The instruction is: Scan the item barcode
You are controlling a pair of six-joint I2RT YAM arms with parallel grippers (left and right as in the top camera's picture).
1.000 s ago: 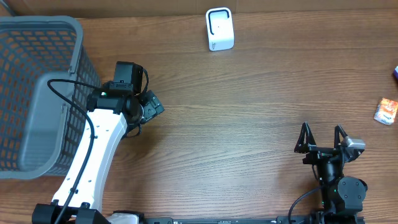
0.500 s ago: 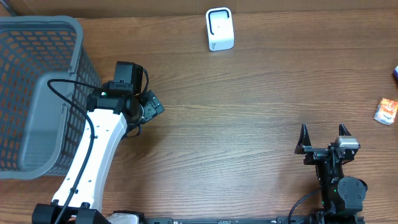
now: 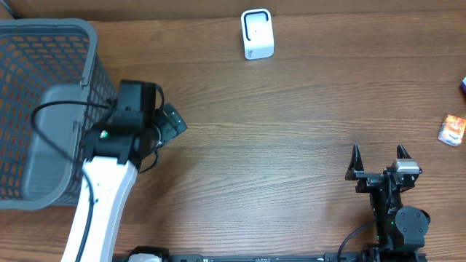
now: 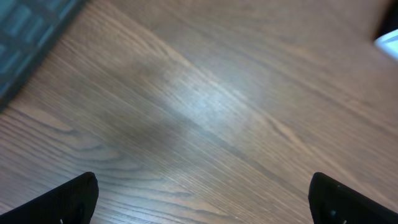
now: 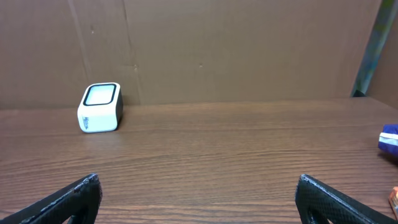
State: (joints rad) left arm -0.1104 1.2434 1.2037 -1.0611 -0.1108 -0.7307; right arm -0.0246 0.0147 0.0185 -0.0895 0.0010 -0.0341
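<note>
The white barcode scanner stands at the back of the wooden table; the right wrist view shows it as a white box at the left. A small orange and white item lies at the far right edge, a sliver of it showing in the right wrist view. My right gripper rests near the front right, open and empty, well to the left of the item. My left gripper hovers beside the basket, open over bare wood.
A large grey mesh basket fills the left side, its corner showing in the left wrist view. A blue object sits at the right edge, also in the right wrist view. A brown cardboard wall backs the table.
The left arm has risen a little beside the basket. The right gripper turned slightly a second ago and has held still since. Both stay open.
</note>
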